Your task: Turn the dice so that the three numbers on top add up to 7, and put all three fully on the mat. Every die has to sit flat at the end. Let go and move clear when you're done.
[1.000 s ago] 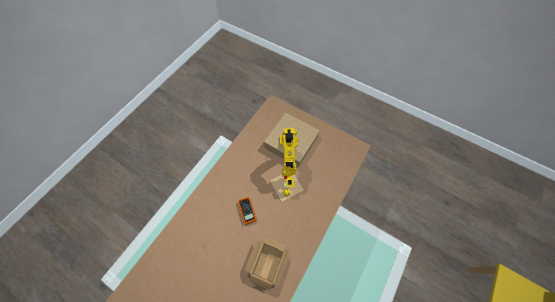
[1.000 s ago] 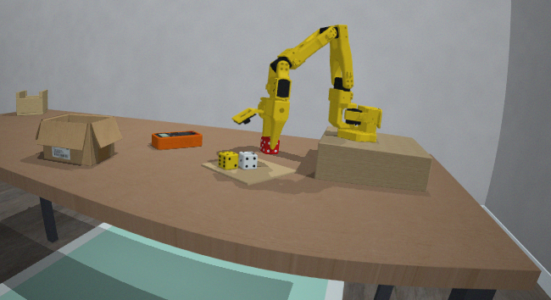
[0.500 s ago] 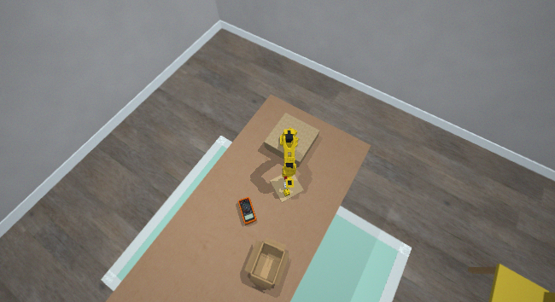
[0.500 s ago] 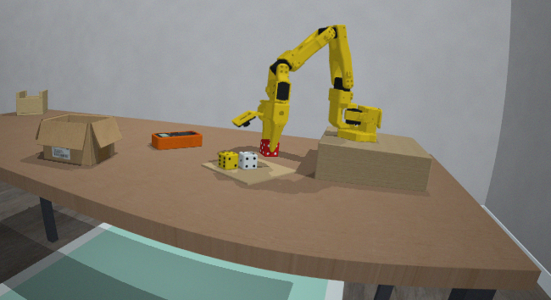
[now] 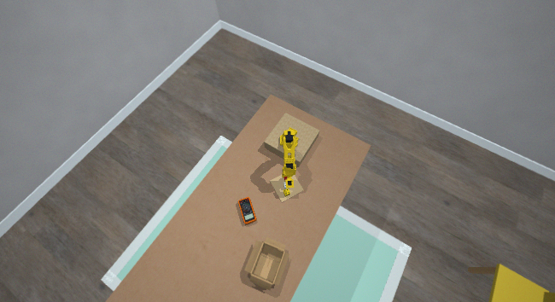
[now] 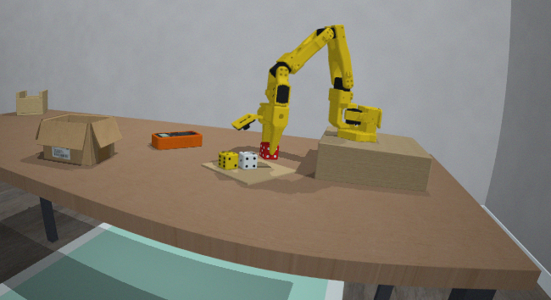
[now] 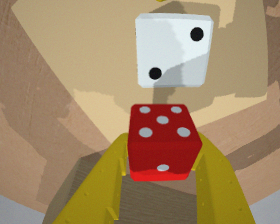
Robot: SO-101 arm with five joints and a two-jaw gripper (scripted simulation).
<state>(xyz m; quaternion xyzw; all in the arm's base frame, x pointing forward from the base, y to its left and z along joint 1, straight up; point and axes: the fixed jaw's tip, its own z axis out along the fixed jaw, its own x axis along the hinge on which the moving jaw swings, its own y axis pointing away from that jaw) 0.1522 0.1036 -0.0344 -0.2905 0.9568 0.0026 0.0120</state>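
The yellow die [image 7: 160,0] is mostly cut off up top close up, and its top dots [image 6: 228,152] look too squished to count.
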